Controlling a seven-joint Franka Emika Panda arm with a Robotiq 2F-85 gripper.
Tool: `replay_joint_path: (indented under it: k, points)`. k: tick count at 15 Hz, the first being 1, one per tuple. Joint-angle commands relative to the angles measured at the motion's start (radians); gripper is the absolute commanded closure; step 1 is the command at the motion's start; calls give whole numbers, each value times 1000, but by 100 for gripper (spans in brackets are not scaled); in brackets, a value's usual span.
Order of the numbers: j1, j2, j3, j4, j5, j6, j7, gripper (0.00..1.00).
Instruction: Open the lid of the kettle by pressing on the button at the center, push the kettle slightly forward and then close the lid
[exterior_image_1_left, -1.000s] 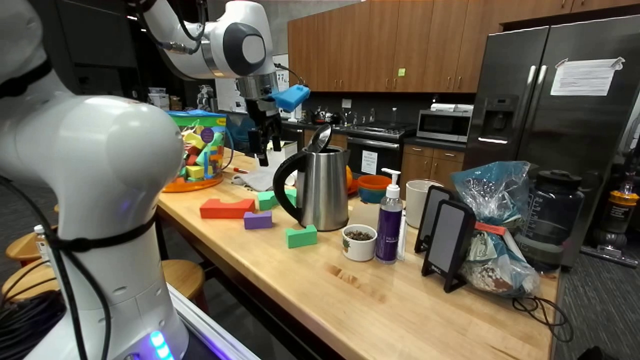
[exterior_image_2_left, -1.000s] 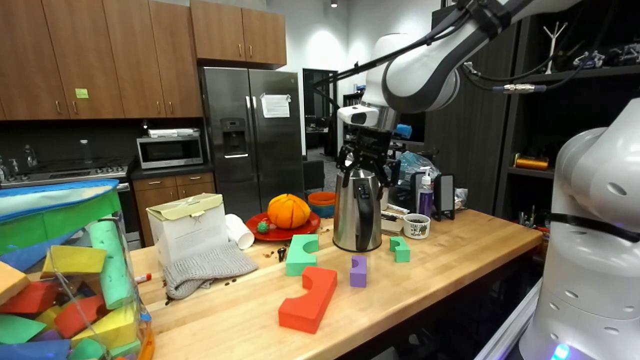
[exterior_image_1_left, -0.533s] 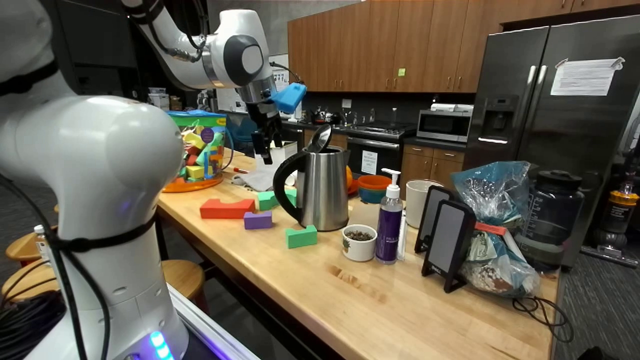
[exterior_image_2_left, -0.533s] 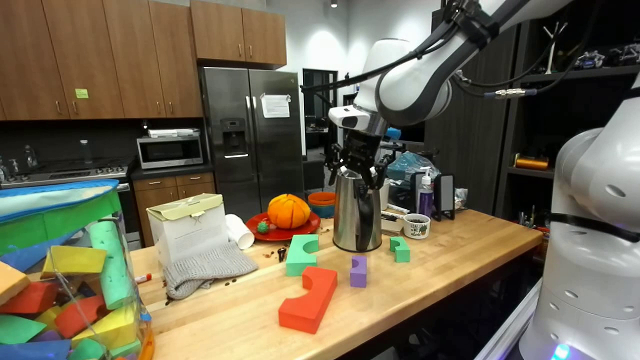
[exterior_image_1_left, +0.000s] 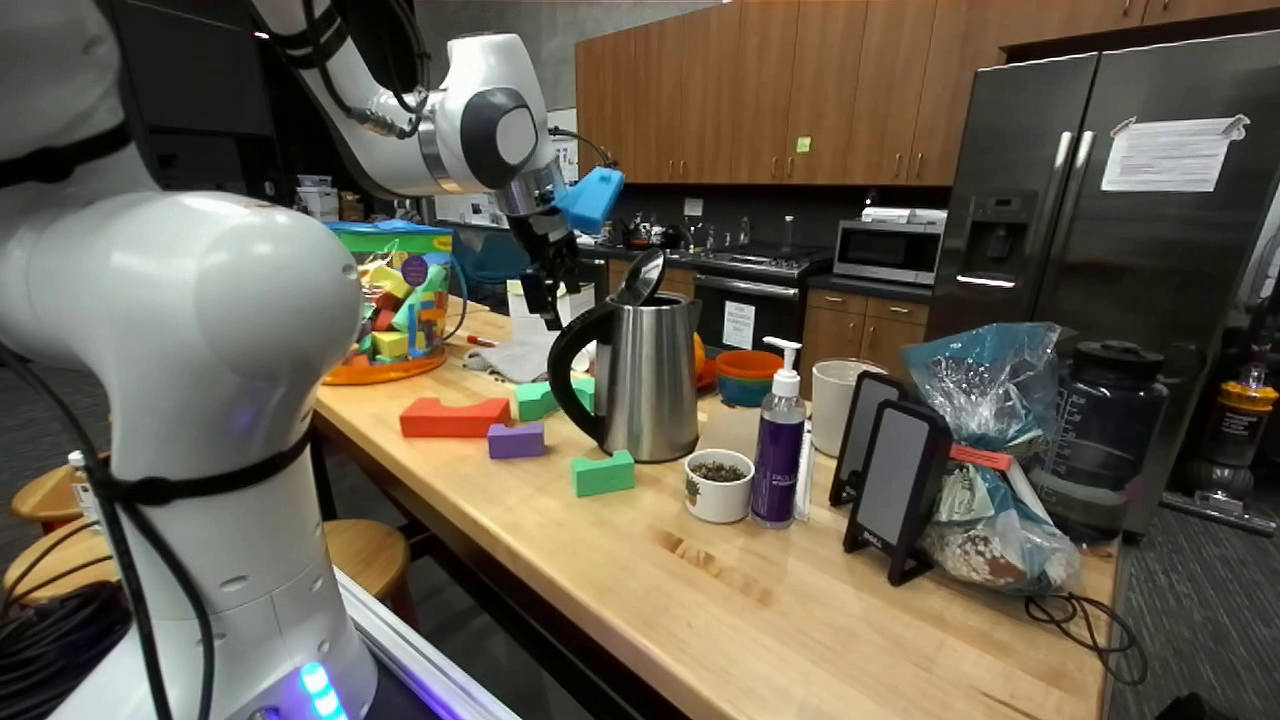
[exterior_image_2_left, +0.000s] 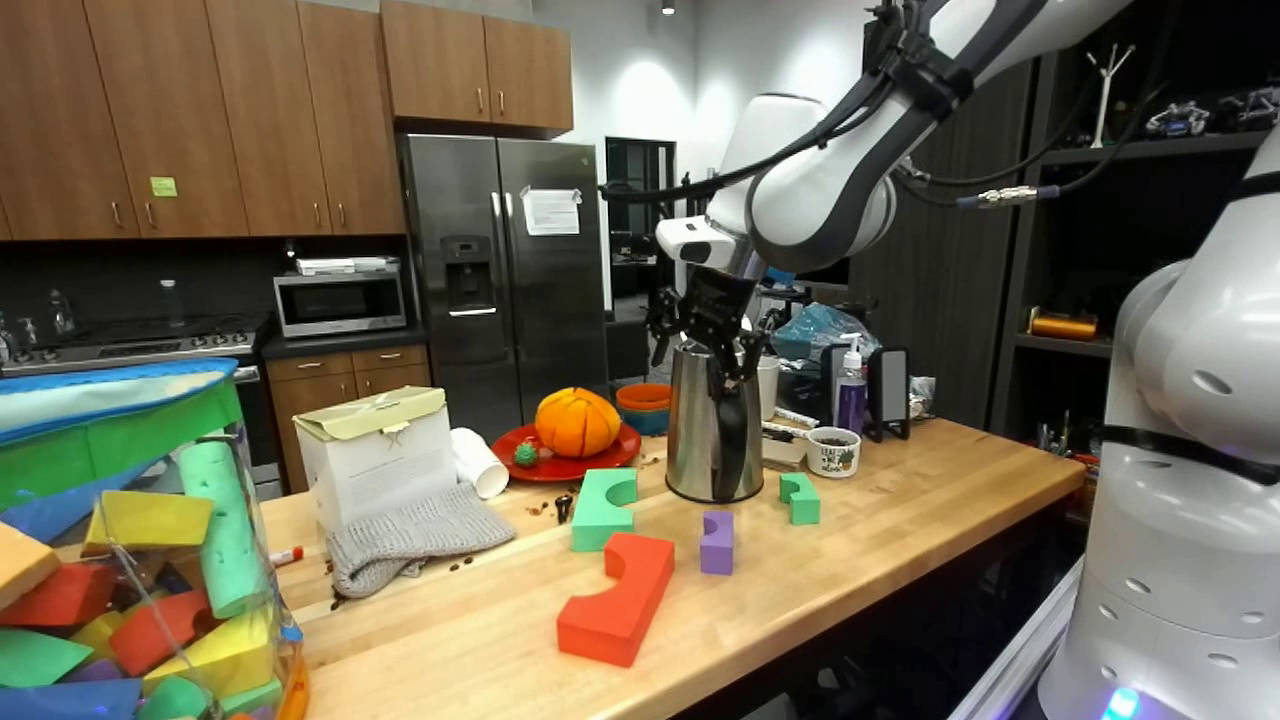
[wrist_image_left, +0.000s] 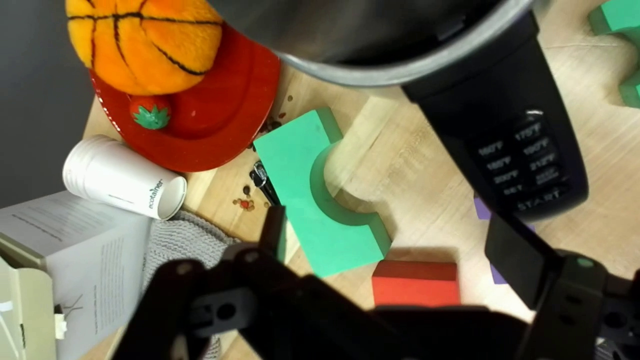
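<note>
Got the end effector (wrist_image_left: 390, 232) hanging by the stainless-steel electric kettle (exterior_image_1_left: 652, 390), fingers (wrist_image_left: 516, 260) apart, lid (exterior_image_1_left: 641, 276) up
Left to right in an exterior view: red block (exterior_image_1_left: 455, 418) and purple block (exterior_image_1_left: 516, 442) sit near the long robot-side edge of the worktop (exterior_image_1_left: 800, 620), then the end effector's just beside the kettle's black handle (exterior_image_1_left: 563, 370), can't tell if they touch. Kettle's upright, set in from that same edge, lid tilted up over its mouth. Then a white pot (exterior_image_1_left: 719, 500), purple pump bottle (exterior_image_1_left: 777, 460) and a Dell speaker (exterior_image_1_left: 893, 485) nearer the right-hand end.
</note>
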Motion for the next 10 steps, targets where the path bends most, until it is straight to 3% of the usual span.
replay_joint_path:
  k: [1, 10]
  points:
    - [-31, 21, 16, 7, -29, 37, 21, 0]
    - [-31, -1, 28, -3, -28, 23, 29, 0]
